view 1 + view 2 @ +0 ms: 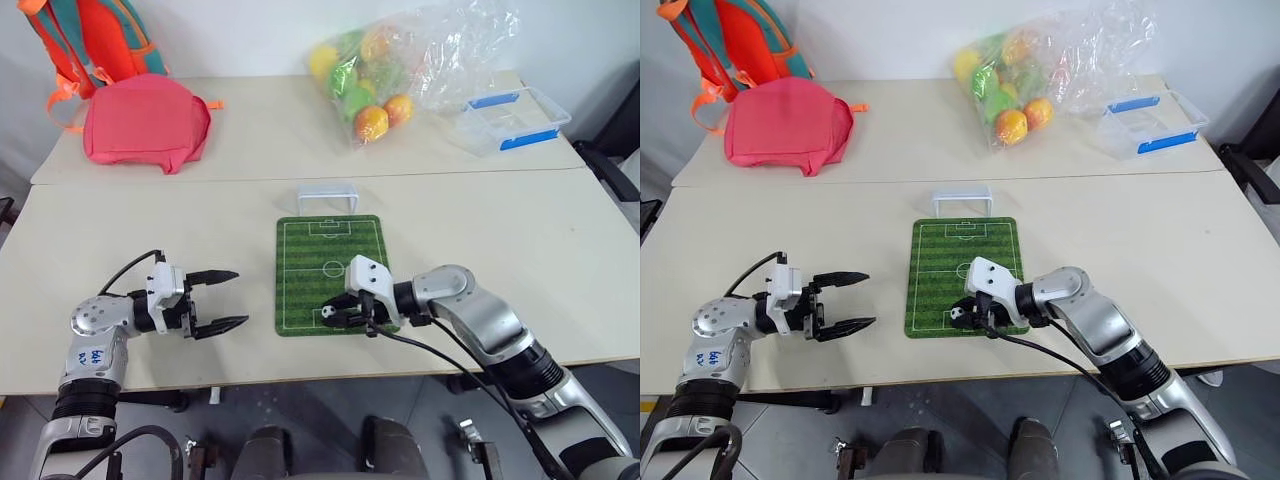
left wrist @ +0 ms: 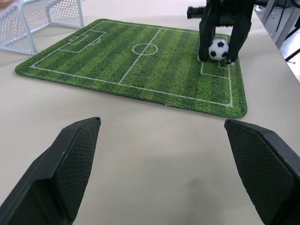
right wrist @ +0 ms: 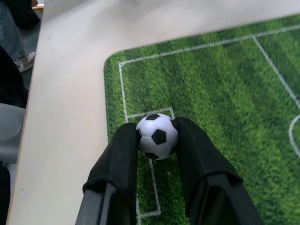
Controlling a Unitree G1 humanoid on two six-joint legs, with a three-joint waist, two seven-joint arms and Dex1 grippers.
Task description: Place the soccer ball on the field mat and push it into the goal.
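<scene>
The tiny black-and-white soccer ball is pinched between the two black fingers of my right gripper, right at the near end of the green field mat. The left wrist view has the ball touching or just above the turf by the near penalty box. The white goal stands on the table at the mat's far end. My left gripper hovers open left of the mat, pointing toward it, with nothing between its fingers.
On the far table lie a pink backpack, a clear bag of toy fruits and a clear plastic box with blue clips. The table's front edge runs just below both grippers.
</scene>
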